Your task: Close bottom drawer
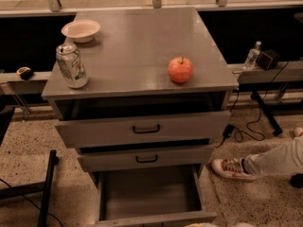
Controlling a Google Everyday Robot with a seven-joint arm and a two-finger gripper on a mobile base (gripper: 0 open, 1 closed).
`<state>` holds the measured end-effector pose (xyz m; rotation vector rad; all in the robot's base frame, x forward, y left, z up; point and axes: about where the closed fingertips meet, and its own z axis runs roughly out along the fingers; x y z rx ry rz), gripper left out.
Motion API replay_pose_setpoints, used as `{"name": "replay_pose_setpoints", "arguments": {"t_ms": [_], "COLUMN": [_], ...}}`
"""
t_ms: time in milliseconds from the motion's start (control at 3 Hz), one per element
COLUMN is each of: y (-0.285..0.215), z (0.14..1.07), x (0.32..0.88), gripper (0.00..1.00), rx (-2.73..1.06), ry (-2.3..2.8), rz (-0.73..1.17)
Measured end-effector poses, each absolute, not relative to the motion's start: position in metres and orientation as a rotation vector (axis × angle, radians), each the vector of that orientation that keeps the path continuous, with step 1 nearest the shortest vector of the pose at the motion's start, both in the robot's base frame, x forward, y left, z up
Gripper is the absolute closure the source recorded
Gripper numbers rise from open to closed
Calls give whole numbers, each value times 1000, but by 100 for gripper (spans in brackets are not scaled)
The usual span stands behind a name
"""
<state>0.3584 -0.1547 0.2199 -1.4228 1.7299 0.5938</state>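
Worktop's (137,56) near edge: bottom drawer (149,193) is jutting out beneath, toward me; my gripper (203,225) is hovering at its front panel, grasp state impossible to tell.

I see the bottom drawer (150,193) standing wide open, with my gripper (201,225) barely showing at the view's lower edge, just beside its front panel

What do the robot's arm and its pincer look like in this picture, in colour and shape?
Very little shows. The pincer is a cream, rounded sliver at the picture's bottom edge, in front of the open bottom drawer. The arm beside it looks off-white and smooth. No cables or markings are visible.
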Motion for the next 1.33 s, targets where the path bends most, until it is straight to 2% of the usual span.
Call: {"name": "replay_pose_setpoints", "arguments": {"t_ms": [1333], "y": [-153], "z": [153], "x": [384], "gripper": [100], "rx": [-1259], "ry": [1758], "rz": [536]}}
